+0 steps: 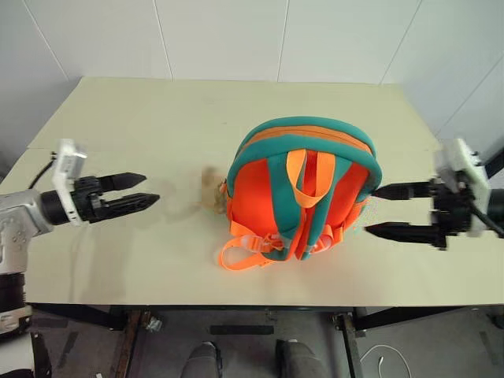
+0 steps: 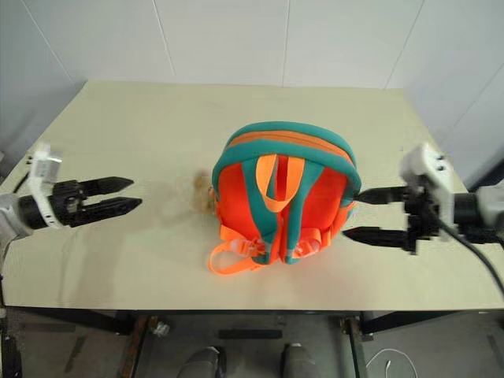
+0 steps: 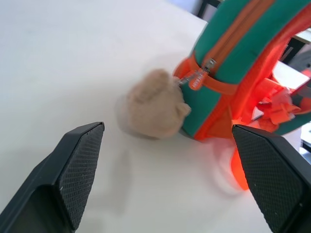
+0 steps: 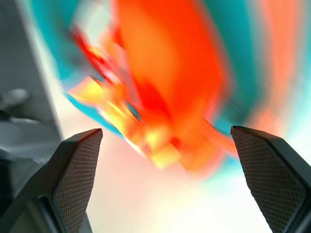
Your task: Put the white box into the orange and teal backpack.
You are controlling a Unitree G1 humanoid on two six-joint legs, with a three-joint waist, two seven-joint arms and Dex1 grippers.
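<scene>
A pale cream counter [image 1: 157, 126] spreads under white wall panels [image 1: 220, 35]. On it lies a small tan plush charm [image 3: 153, 104], soft and rounded, resting on the surface roughly midway along the counter's width. Beneath the near edge, dark metal frame legs [image 1: 118, 319] stand on a grey floor [image 1: 244, 354], where a thin white cable [image 1: 386, 362] curls.

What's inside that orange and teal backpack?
Its inside is hidden: the orange and teal backpack lies zipped shut on the table. A beige plush charm hangs outside.
</scene>
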